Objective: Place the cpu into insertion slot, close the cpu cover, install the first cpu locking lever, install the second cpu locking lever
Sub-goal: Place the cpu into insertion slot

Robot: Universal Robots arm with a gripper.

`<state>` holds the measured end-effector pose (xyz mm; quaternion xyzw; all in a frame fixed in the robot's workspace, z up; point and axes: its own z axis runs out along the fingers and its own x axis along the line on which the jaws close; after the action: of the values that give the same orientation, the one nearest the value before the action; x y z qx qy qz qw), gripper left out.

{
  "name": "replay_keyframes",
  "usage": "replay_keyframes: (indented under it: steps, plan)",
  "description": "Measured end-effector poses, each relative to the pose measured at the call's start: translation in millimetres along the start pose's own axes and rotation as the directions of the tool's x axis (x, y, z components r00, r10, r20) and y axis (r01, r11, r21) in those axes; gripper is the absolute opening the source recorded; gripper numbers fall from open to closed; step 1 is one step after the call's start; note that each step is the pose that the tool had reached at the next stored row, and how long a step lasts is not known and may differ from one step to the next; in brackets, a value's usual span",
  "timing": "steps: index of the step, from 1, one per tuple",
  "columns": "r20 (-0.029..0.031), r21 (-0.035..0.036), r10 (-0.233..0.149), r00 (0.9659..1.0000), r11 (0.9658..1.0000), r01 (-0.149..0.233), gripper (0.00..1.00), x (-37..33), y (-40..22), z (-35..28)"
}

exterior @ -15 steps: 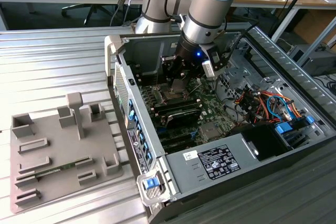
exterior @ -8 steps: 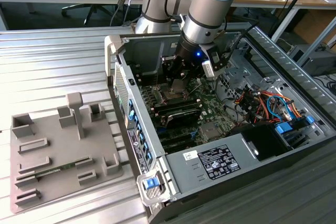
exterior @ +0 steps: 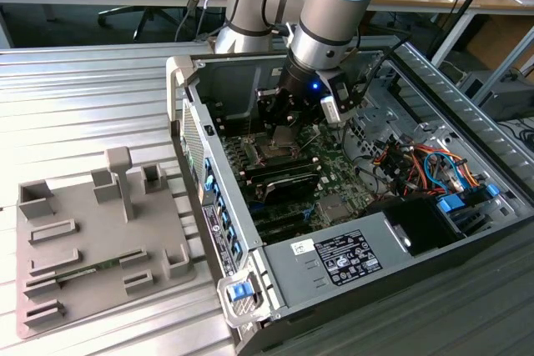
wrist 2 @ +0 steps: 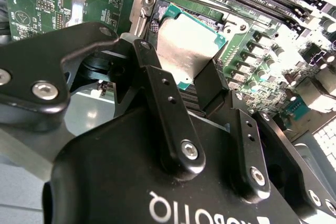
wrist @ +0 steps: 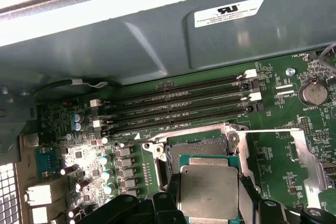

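The cpu (wrist: pixel 210 190) sits clamped in the tool (wrist 2: pixel 177 60), arm (exterior: pixel 334 6) angled downward.

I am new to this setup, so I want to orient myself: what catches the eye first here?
In the exterior view, the arm reaches down into the open computer case. In the first wrist view, the gripper holds the cpu by two edges over the insertion slot, with the cpu cover open beside it.

Silver arm (exterior: pixel 329 35) with pale-blue joint caps; black end effector (wrist 2: pixel 176 61) with silver screws.
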<state>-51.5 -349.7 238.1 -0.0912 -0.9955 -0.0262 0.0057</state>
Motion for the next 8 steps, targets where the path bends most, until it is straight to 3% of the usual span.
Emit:
replay_keyframes:
  steps: [8]
  plan:
    - [0.0005,0.0001,0.009,1.0000,1.0000,-0.009,0.53,0.0,0.0,0.0]
